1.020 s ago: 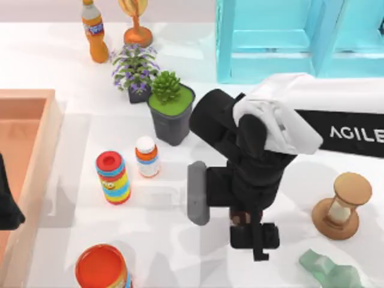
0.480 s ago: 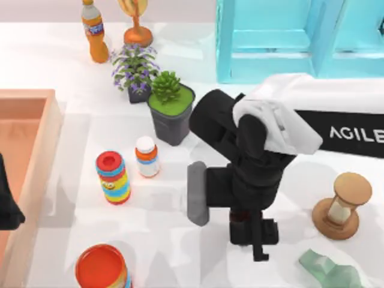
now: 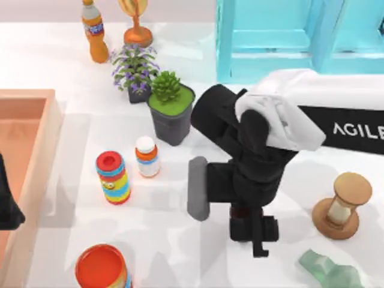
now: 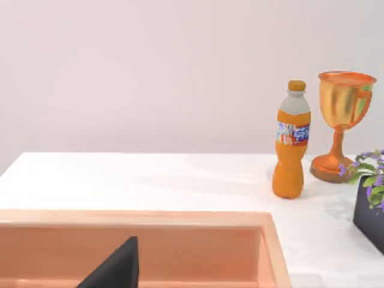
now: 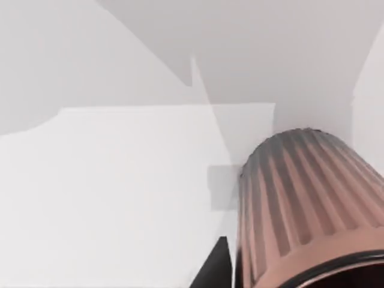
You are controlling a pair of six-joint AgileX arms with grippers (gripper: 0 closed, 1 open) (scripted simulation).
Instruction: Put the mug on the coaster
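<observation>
The mug (image 5: 303, 210), brown with finely ribbed sides, sits close in front of the right wrist camera, with one dark finger (image 5: 215, 270) beside it. From above, only a sliver of the mug (image 3: 240, 211) peeks out under my right gripper (image 3: 247, 224), which is shut on it near the table's middle. The grey block just left of the mug is part of my right gripper. My left gripper (image 3: 7, 207) is parked at the left edge over the wooden tray.
Left of the mug stand a striped can with a red lid (image 3: 112, 177) and a small white-capped bottle (image 3: 146, 156). A potted succulent (image 3: 171, 111) is behind. An hourglass (image 3: 343, 206) and a green object (image 3: 327, 270) lie to the right. A wooden tray (image 3: 36, 156) lines the left side.
My right gripper has shifted slightly toward the back of the table, and the mug has gone with it. The left arm has stayed still.
</observation>
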